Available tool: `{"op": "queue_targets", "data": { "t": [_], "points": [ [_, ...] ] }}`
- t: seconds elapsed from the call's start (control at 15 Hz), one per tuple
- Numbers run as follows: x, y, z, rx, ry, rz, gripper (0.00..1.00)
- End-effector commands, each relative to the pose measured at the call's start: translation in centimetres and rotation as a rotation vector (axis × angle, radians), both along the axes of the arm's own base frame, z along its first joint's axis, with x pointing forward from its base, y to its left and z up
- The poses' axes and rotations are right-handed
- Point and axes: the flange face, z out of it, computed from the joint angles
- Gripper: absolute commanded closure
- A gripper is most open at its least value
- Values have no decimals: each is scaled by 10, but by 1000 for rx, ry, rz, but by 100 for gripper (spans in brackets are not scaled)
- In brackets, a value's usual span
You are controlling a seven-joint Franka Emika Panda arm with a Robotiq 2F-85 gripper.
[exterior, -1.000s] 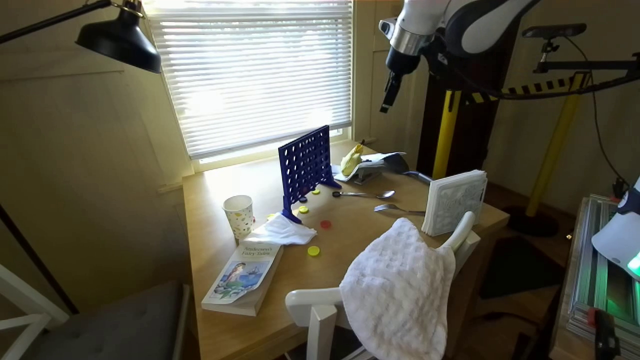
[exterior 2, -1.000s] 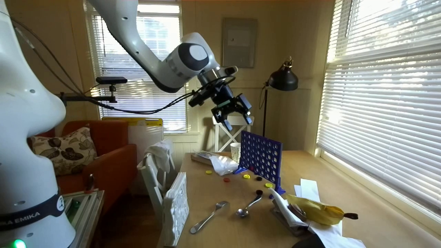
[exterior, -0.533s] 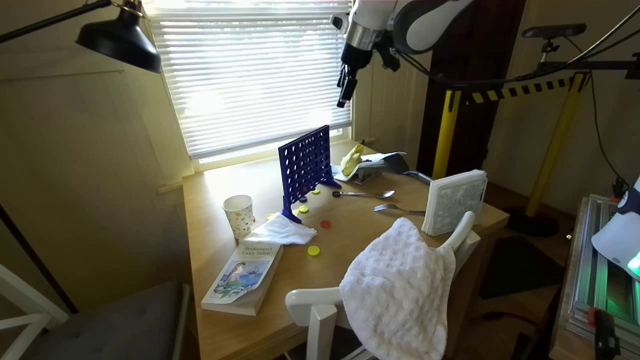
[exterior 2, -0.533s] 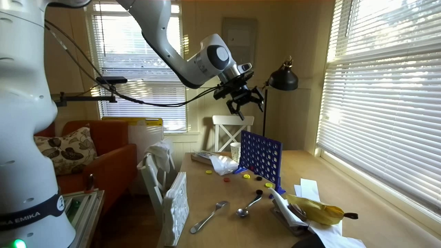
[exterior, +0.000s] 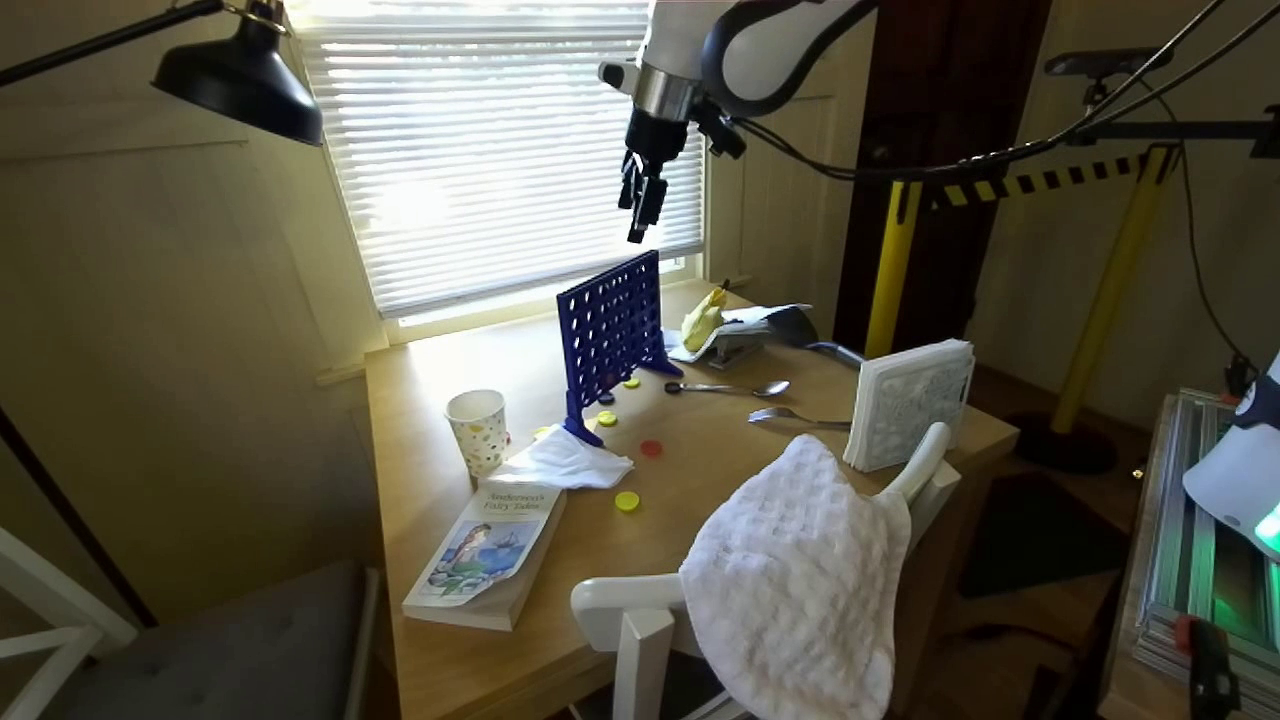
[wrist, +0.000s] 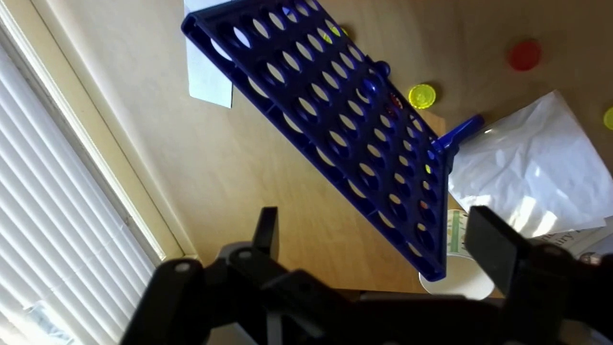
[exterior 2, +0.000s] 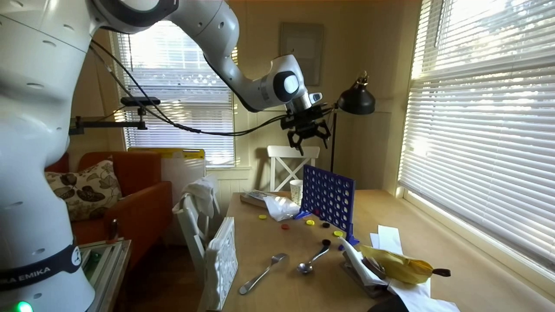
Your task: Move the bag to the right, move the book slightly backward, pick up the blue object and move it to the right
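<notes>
Since a second ago the arm (exterior 2: 262, 93) has reached farther out over the table (exterior 2: 260, 242), and in both exterior views my gripper (exterior 2: 314, 148) now hangs above the blue frame (exterior 2: 328, 195) with a gap left between. That frame stands upright on its feet below; from the wrist view, one end of its top edge shows between the fingers (wrist: 266, 231). I have those fingers spread wide and clear of the frame, around open air. By the foot at that end lies a crumpled white bag (wrist: 531, 167), with the paper cup (exterior: 475, 430) standing near. The book (exterior: 490, 550) lies flat, cover up, close by the bag; whether they touch, I can't tell. A yellow disc (exterior: 627, 502) sits nearby.
</notes>
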Motion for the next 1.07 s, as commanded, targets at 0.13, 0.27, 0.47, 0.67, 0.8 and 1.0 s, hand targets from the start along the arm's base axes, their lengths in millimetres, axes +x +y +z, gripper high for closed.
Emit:
{"op": "queue_targets", "data": {
  "t": [0.13, 0.27, 0.47, 0.67, 0.8, 1.0],
  "points": [
    [6, 8, -6, 124, 84, 109, 0],
    [16, 7, -5, 171, 141, 199, 0],
    [32, -9, -1, 218, 265, 309, 0],
    [47, -39, 2, 197, 394, 390, 0],
    [57, -52, -2, 128, 423, 413, 0],
    [69, -56, -11, 109, 380, 587, 0]
  ]
}}
